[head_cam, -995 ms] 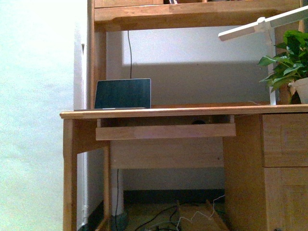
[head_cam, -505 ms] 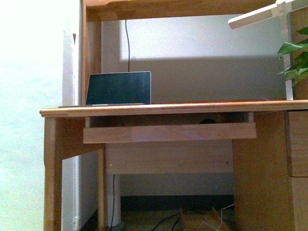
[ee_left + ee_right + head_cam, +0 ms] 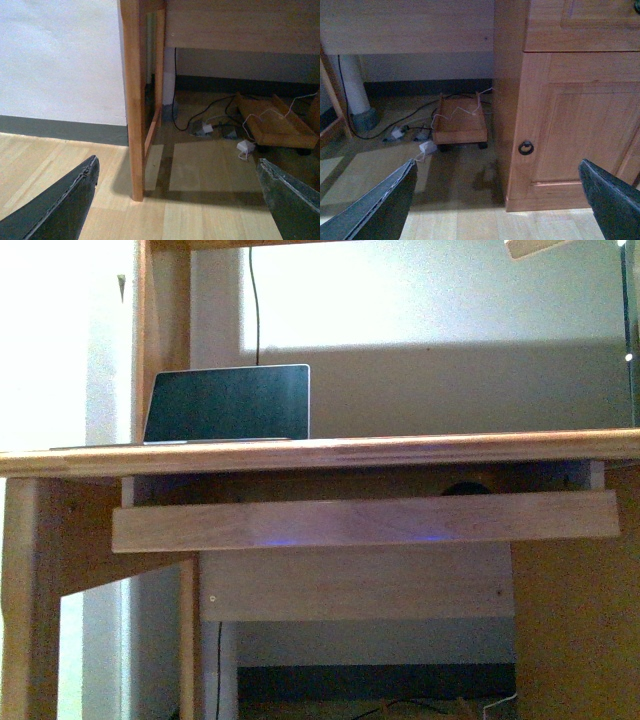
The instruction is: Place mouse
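A small dark domed shape, the mouse [image 3: 466, 488], peeks over the front board of the pull-out tray [image 3: 360, 522] under the desktop; most of it is hidden. Neither arm shows in the front view. My left gripper [image 3: 176, 162] is open low over the wooden floor, beside the desk's left leg [image 3: 132, 100], with nothing between its dark fingers [image 3: 65, 205]. My right gripper [image 3: 496, 162] is also open and empty, low in front of the cabinet door [image 3: 580, 125] on the desk's right side. Both are far below the mouse.
An open laptop [image 3: 228, 402] stands on the desktop [image 3: 420, 450] at the left. Under the desk lie cables [image 3: 210, 125] and a wooden wheeled board [image 3: 459, 127]. The cabinet door has a ring handle [image 3: 526, 147]. A lamp arm [image 3: 535, 246] sits at the top right.
The front view has closed in on the desk: laptop, desktop and tray look larger, and the plant and upper shelf have left the frame.
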Tool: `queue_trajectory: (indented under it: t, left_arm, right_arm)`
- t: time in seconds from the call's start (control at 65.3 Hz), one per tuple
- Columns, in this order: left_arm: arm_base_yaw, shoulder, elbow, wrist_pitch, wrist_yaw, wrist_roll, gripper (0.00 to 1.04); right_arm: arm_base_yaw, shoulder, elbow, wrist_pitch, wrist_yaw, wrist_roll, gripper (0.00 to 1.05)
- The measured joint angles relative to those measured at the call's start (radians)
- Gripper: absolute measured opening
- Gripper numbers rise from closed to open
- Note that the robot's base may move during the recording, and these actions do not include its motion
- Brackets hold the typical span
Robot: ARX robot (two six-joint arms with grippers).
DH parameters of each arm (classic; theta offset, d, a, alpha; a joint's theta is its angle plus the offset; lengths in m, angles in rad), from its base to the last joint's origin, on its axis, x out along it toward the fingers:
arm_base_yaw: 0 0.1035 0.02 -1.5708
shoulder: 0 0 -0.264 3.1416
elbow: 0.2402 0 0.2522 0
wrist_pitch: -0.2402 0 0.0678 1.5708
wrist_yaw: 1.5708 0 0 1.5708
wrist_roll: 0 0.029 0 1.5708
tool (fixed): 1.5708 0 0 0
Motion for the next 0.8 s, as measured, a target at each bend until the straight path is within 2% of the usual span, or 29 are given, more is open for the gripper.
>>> queue_trajectory:
  t: [0.796]
  left_arm:
    - [0.0, 0.0, 0.0, 0.0, 0.0, 0.0, 0.97]
  right_arm:
    - [0.0, 0.0, 0.0, -0.001, 0.0, 0.0, 0.97]
